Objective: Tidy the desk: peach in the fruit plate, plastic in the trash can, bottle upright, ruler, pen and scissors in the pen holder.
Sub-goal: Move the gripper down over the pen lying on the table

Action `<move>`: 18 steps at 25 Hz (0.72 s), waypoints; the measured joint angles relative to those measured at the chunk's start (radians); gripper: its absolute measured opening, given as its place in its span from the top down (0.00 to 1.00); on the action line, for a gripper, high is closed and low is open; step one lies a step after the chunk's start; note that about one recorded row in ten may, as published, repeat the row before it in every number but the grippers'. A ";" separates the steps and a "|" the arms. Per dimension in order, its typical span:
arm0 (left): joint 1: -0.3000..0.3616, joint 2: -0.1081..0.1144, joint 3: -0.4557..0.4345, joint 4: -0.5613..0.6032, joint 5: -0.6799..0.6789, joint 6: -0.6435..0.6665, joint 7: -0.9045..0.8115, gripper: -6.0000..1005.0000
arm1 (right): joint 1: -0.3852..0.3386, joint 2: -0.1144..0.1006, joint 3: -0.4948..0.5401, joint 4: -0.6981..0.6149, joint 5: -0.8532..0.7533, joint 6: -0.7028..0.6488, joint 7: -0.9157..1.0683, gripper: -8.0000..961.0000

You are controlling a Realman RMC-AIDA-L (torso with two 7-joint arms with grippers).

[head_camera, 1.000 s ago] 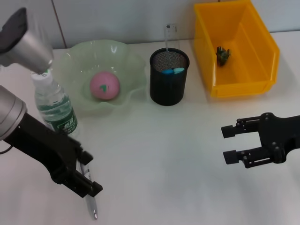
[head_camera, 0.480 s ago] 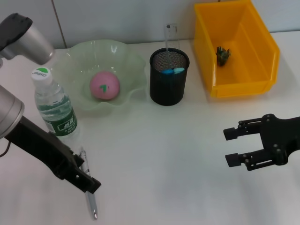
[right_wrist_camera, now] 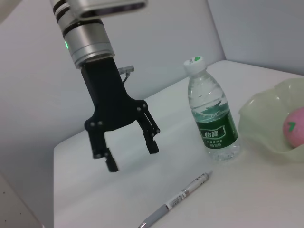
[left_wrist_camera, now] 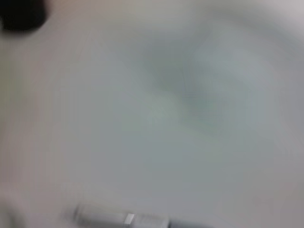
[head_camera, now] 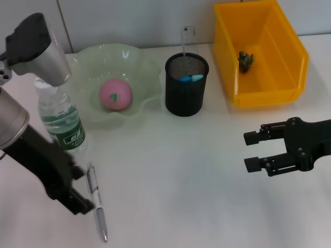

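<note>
Right now the thin silver pen lies flat on the smooth white table, just beside the left gripper, whose black fingers are spread apart above it. Nearby, a clear plastic bottle stands upright. Over on the other side, the right gripper hangs open, holding nothing.

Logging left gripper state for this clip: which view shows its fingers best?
The right wrist view: the left gripper hangs open above the pen, seen side-on. The head view shows it from above, fingers indistinct. The left wrist view shows none of it.
</note>
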 joint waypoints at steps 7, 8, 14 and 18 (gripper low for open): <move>-0.008 -0.005 0.007 -0.011 0.083 -0.003 -0.363 0.18 | 0.005 -0.001 -0.011 -0.015 -0.005 0.012 -0.008 0.22; -0.005 -0.005 0.008 -0.008 0.083 -0.003 -0.393 0.18 | 0.003 -0.001 -0.013 -0.025 -0.007 0.014 -0.010 0.22; 0.003 -0.004 -0.030 -0.013 0.119 -0.021 -0.524 0.18 | 0.000 0.001 -0.008 -0.045 -0.044 0.012 -0.009 0.22; 0.004 -0.008 -0.055 -0.022 0.163 -0.034 -0.548 0.18 | -0.005 0.003 -0.006 -0.055 -0.054 0.007 -0.008 0.22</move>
